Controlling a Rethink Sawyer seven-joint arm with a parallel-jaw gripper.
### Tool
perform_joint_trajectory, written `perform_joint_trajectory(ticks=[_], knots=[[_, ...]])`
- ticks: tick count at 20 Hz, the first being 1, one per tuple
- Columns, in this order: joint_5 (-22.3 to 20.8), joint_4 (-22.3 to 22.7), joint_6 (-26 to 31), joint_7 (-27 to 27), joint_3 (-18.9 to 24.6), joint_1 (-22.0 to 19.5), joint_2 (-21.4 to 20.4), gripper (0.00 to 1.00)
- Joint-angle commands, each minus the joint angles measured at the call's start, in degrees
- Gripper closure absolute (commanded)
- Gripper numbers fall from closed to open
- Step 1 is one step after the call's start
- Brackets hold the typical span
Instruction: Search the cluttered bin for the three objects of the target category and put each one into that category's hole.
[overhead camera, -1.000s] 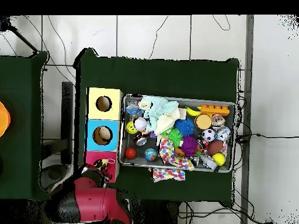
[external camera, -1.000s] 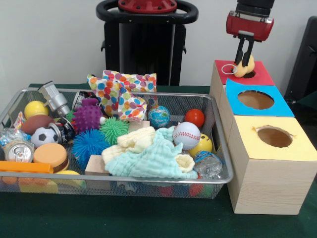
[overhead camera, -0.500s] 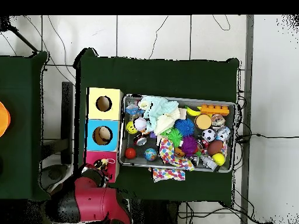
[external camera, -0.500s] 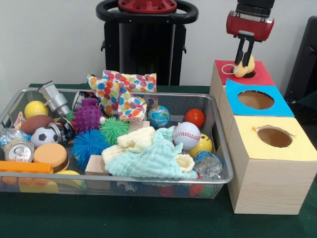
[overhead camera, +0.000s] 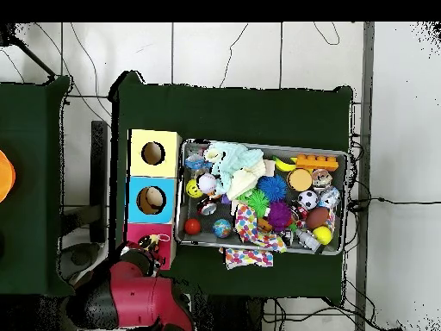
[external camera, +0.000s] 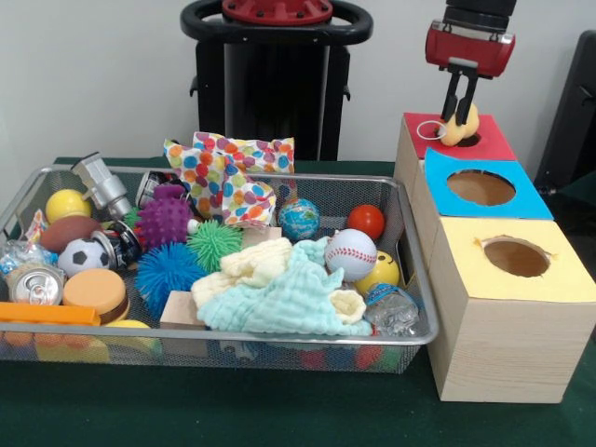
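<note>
Your end effector (external camera: 460, 122) is closed on a small pale yellow object (external camera: 465, 125), holding it right over the hole in the red-topped box (external camera: 489, 142); what the object is you cannot tell from here, though a thin whitish loop (external camera: 426, 128) hangs off it onto the box top. It is held low and centred, presumably so that it falls straight into the opening rather than catching the rim, and that loop looks like the one thing that could snag on the edge. The blue-topped box (external camera: 521, 196) and the yellow-topped box (external camera: 559, 279) stand in a row with the red one, each hole clear. Just beside them, the wire bin (external camera: 414, 270) is crowded: a baseball (external camera: 350, 253), a red ball (external camera: 366, 221), a globe ball (external camera: 299, 219), spiky balls, a pale blue cloth (external camera: 289, 300) heaped over other things, a polka-dot cloth (external camera: 223, 172) draped at the far rim. Nothing stands between the arm and the hole. In the overhead view the red arm (overhead camera: 138, 297) covers only part of the red box.
</note>
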Motion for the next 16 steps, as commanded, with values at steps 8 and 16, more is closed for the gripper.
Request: perform_joint_trajectory(ticks=[8,16], knots=[[1.29,-4.73,3.14,6.96,2.06,-1.93,2.33,1.00],[1.43,-4.89,3.09,7.11,2.12,-1.90,2.51,1.00]])
